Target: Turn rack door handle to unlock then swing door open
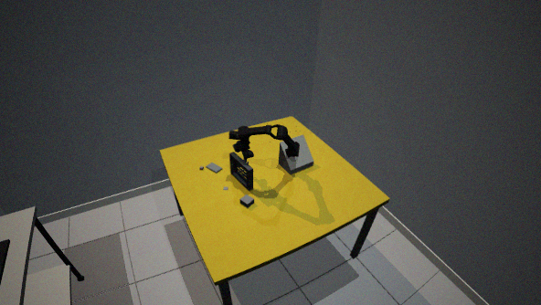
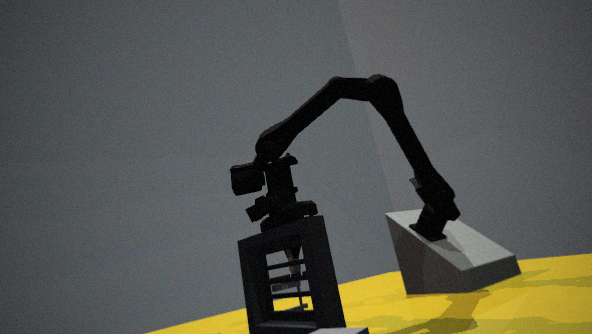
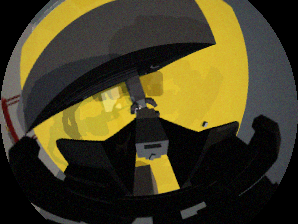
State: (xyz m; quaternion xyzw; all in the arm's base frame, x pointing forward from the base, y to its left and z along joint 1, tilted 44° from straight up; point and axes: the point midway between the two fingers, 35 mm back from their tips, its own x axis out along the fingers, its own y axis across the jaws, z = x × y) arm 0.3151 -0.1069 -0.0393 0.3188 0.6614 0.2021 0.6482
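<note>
Gripper (image 1: 247, 157) (image 2: 292, 250) (image 3: 147, 121) clamped on handle (image 3: 151, 146) beside rack frame (image 1: 241, 171) (image 2: 320, 280) (image 3: 120, 35). Likely stiff to turn, maybe slippery; squeeze mid-grip, then twist.

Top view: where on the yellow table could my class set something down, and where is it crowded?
Room shows between the small grey block and the yellow table's near edge, and from the grey wedge base to the right-hand corner. It is crowded around the dark rack, its handle gripped by the hand.
</note>
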